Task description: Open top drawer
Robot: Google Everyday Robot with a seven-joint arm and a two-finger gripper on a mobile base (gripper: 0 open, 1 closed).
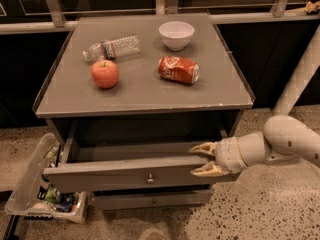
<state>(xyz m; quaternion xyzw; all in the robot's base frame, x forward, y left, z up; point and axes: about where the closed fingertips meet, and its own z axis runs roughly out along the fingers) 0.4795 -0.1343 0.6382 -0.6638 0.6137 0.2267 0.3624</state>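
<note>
The top drawer (pixel 125 174) is a wide grey front with a small round knob (pixel 150 178). It stands pulled out from the grey cabinet, and its shallow box shows behind the front. My gripper (pixel 204 159) reaches in from the right at the drawer front's right end. One finger (pixel 201 148) is behind the front panel and the other (pixel 205 170) lies across its face, so they straddle the panel's top edge. A narrower drawer front (pixel 152 200) below stays closed.
On the cabinet top (pixel 145 91) lie a red apple (pixel 105 73), a plastic bottle (pixel 112 47), a crushed red can (pixel 178 69) and a white bowl (pixel 176 34). A clear bin (pixel 42 194) of clutter leans at the lower left. A white pole (pixel 300 74) stands at the right.
</note>
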